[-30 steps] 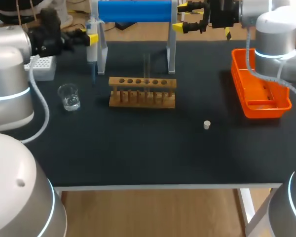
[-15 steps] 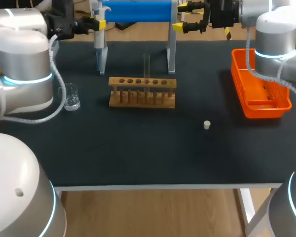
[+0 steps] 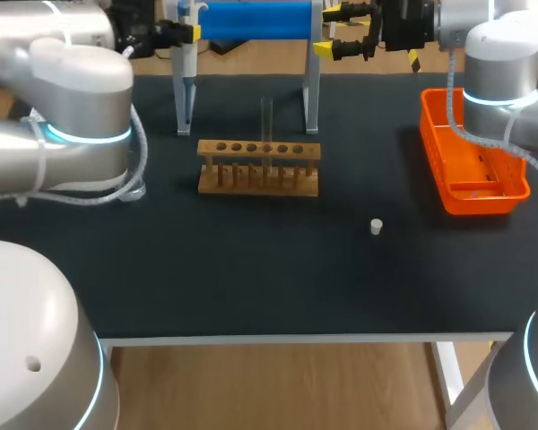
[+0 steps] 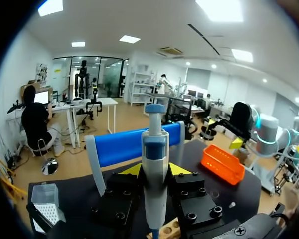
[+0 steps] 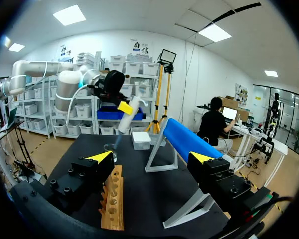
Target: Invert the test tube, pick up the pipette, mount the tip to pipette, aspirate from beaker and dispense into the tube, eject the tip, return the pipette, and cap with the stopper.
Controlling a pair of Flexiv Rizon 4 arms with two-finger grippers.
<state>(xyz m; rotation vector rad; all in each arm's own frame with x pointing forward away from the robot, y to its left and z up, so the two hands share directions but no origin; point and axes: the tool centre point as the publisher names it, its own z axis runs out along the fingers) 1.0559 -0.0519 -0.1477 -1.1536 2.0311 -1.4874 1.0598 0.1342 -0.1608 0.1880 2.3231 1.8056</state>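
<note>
My left gripper (image 3: 177,34) is shut on the white-and-blue pipette (image 3: 185,63), which hangs upright at the left post of the blue-barred stand (image 3: 251,18). In the left wrist view the pipette (image 4: 154,174) stands between the yellow fingertips (image 4: 132,170). A clear test tube (image 3: 266,121) stands upright in the wooden rack (image 3: 258,167). The small white stopper (image 3: 375,227) lies on the black table to the rack's right. My right gripper (image 3: 345,34) hangs open by the stand's right post, with nothing between its fingers (image 5: 100,156). In the right wrist view the beaker (image 5: 109,148) and tip box (image 5: 141,140) lie beyond the rack (image 5: 112,199).
An orange tray (image 3: 471,166) sits at the table's right side. In the head view my left arm's bulk (image 3: 63,116) covers the back left of the table, hiding the beaker and tip box. The left wrist view shows the tip box (image 4: 45,206) beside the gripper.
My left arm has swung right and back, carrying the pipette from above the beaker area to the stand's left post. The arm now hides the beaker and tip box. The right arm has not moved.
</note>
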